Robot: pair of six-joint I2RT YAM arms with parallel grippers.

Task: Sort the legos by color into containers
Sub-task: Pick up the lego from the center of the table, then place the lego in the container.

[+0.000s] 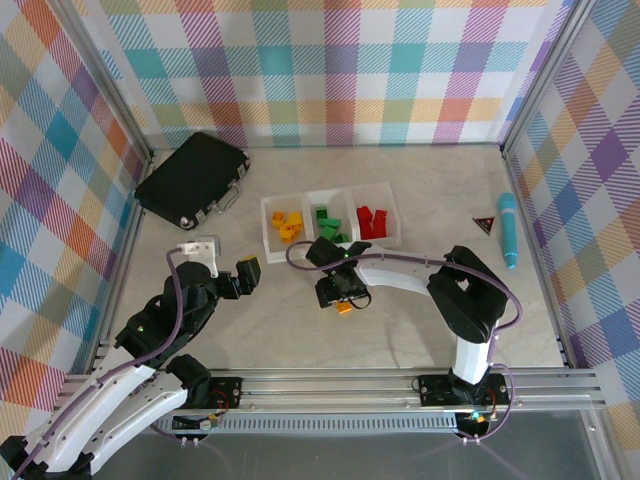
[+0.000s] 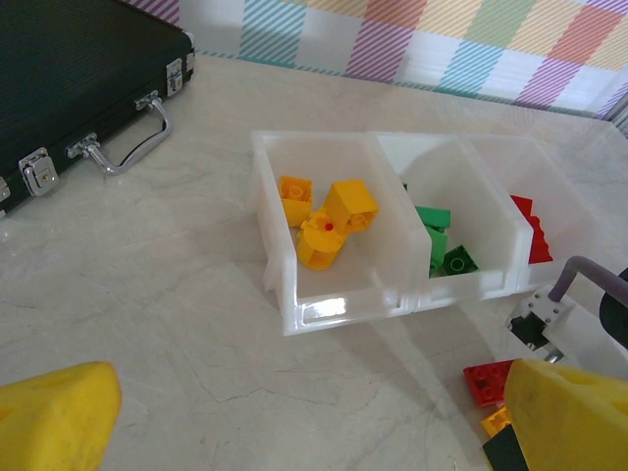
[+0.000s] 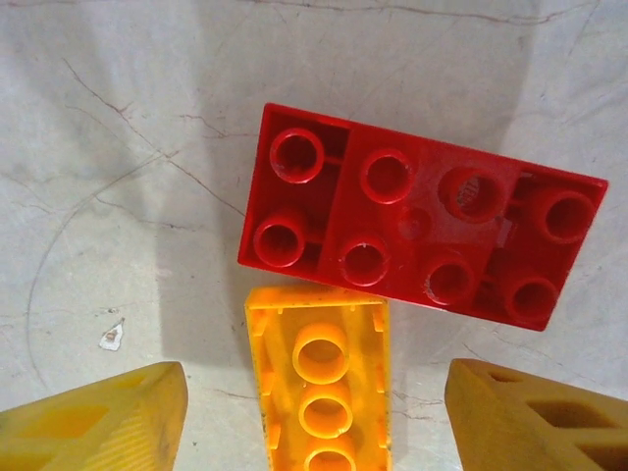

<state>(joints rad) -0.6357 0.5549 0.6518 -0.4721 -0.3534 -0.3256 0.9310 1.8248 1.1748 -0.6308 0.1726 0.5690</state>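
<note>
1. Yellow fingers (image 3: 98,422) of the right end effector (image 3: 316,422) stand spread on either side of an orange lego (image 3: 319,373), with a gap on both sides and no contact.
2. That orange lego lies underside up on the table (image 1: 400,330), its far end butting against a red lego (image 3: 417,231), a two-by-four brick that is studs up.
3. Both loose bricks sit just on the near side of the tray (image 2: 334,309), around the table's middle.
4. Three joined clear bins make up the tray: yellow-orange legos (image 2: 324,221) in the left one, green legos (image 2: 442,240) in the middle one, red legos (image 2: 530,235) in the right one.
5. Left end effector (image 1: 247,272) hangs with fingers wide apart and nothing between them, over bare table near the tray's left near corner.
6. Black hard case (image 1: 192,180) lies at the far left corner.
7. Teal pen (image 1: 509,230) lies along the right edge.
</note>
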